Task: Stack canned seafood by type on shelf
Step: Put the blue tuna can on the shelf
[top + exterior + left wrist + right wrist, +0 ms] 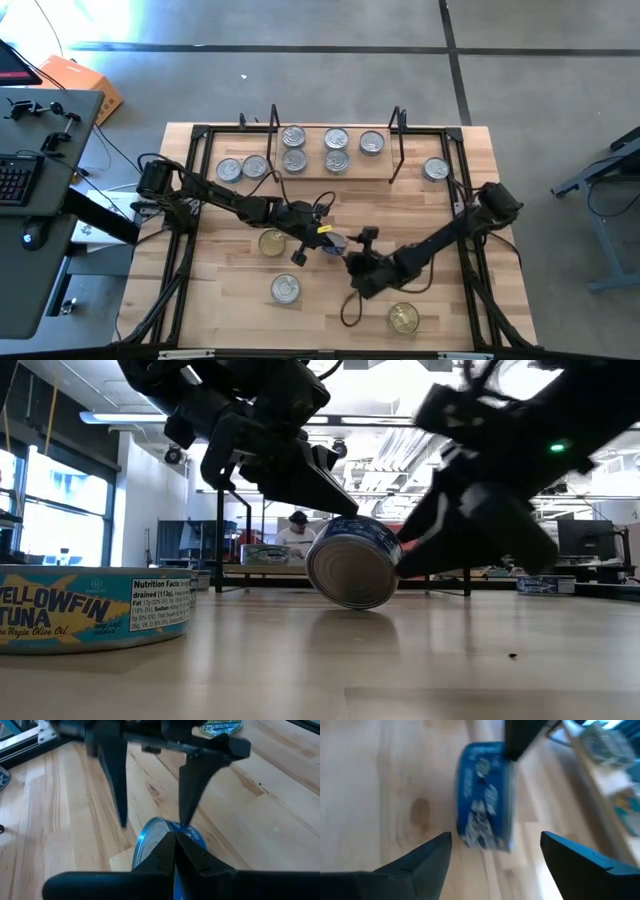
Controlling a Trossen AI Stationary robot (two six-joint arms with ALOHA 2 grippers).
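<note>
The left tool (pixel 175 851) has its two fingers pressed together, with a can's thin edge between them. Its closed tip pinches the upper edge of a blue-labelled can (pixel 354 561) that stands on its rim near the middle of the bench (pixel 450 310). The right tool (pixel 496 851) stands spread wide, its fingers well apart on either side of the same can without touching it, so it holds nothing.

The high view shows where the task's things lie: the shelf (pixel 330 176) runs along the far side of the bench, with five silver-lidded cans (pixel 337 150) on it in two short rows. Two more cans (pixel 243 168) sit just outside its left end frame and one can (pixel 436 169) beyond its right end. A gold-lidded can (pixel 272 242) lies close by the left arm, a silver can (pixel 286 289) nearer the front edge, and a second gold-lidded can (pixel 404 318) at the front right.

The low view shows that the blue can is tipped on edge, its shiny flat face turned toward the camera, with both tools meeting above it. It also shows a person far behind in the room. The right wrist view gives the can's blue side label, too blurred to read.

In the low view, a nearer tin (pixel 98 606) at the left reads "YELLOWFIN TUNA", "Olive Oil" and "Nutrition Facts".
</note>
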